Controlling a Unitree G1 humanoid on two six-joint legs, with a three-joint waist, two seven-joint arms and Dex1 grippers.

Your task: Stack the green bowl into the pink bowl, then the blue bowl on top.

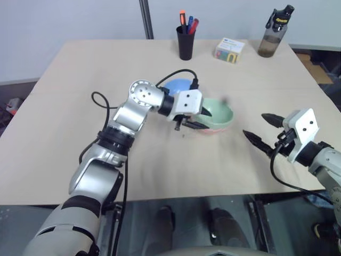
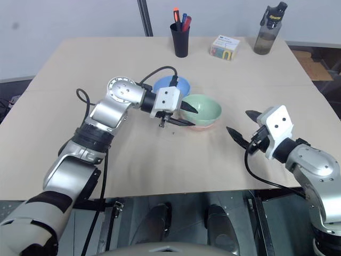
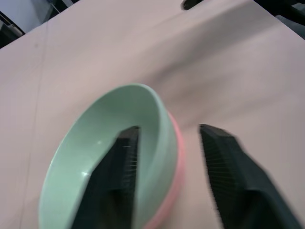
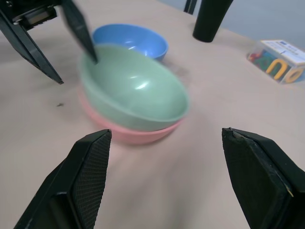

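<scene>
The green bowl [image 2: 201,111] sits tilted in the pink bowl [image 4: 128,131] mid-table, the blue bowl [image 2: 171,85] just behind.

The left gripper [image 2: 185,114] straddles the green rim, fingers apart, gripping nothing. The right gripper [image 2: 243,128] waits wide open (empty).

Blue probably goes next.

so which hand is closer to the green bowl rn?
Left. The left hand straddles the rim of the green bowl, one finger inside. The right hand sits apart from it, over bare table.
</scene>
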